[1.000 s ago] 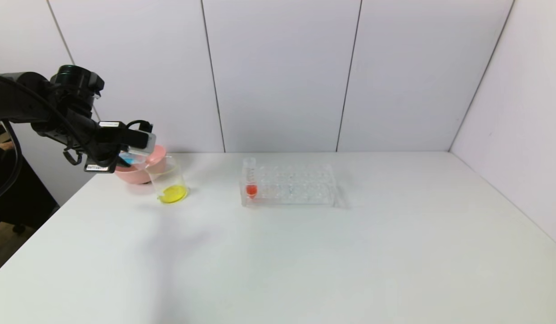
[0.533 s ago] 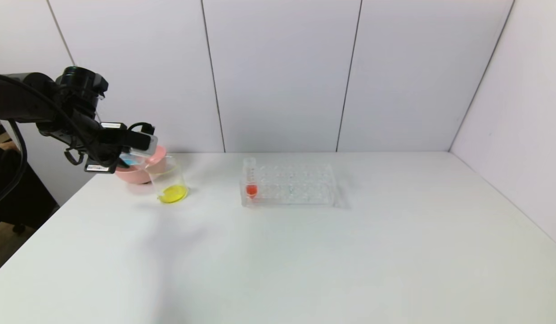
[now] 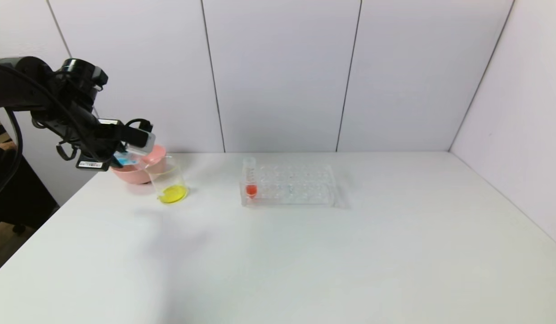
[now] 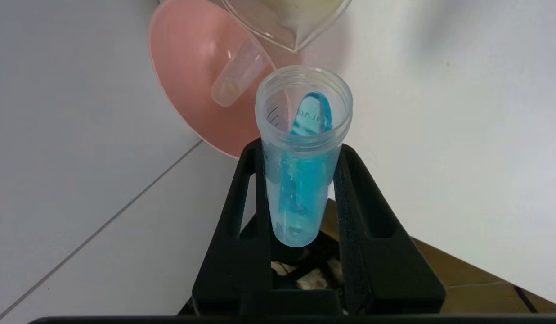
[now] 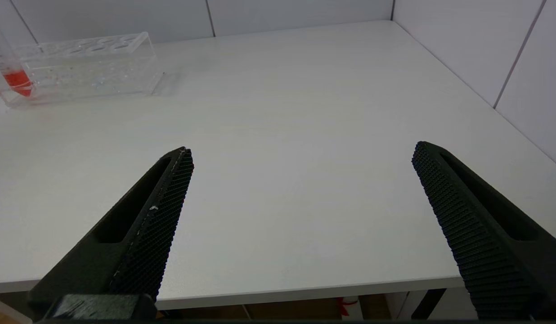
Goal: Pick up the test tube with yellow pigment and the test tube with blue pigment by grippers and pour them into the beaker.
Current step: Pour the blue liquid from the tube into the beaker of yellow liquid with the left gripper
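My left gripper [image 3: 130, 156] is shut on the test tube with blue pigment [image 3: 125, 158], held tilted at the far left of the table. In the left wrist view the black fingers [image 4: 356, 189] clamp the tube [image 4: 302, 180]. Blue liquid lies along its wall, and its open mouth points at the beaker's pour lip [image 4: 289, 27]. The beaker [image 3: 169, 182] holds yellow liquid at its bottom. A clear tube [image 4: 236, 74] with no liquid showing lies in the pink bowl [image 4: 188, 94]. My right gripper [image 5: 302, 150] is open and empty over the table's front edge.
The pink bowl [image 3: 141, 173] stands just behind the beaker, by the table's left edge. A clear tube rack [image 3: 296, 185] sits mid-table with a red-tipped tube [image 3: 250, 179] at its left end; it also shows in the right wrist view [image 5: 84, 67].
My left arm's wrist has risen and the gripper has shifted slightly left with the blue tube still in it. The beaker, bowl and rack have not moved.
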Robot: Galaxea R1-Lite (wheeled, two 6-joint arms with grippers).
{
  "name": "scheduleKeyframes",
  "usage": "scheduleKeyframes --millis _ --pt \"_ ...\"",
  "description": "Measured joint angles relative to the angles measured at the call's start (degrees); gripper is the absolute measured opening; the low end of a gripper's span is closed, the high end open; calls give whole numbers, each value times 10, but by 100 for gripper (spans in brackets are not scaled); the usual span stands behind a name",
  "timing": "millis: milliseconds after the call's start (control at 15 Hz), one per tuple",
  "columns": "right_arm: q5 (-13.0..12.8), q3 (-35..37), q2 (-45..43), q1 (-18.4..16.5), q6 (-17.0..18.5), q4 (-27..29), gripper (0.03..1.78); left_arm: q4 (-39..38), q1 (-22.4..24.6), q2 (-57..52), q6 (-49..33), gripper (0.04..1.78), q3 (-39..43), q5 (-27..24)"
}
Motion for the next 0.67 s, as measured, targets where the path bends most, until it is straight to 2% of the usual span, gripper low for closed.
scheduleKeyframes --millis 400,667 --pt "0 0 0 0 0 0 177 10 -10 19 -1 44 -24 42" --pt "0 0 0 0 0 0 177 9 -12 25 -2 44 -26 46"
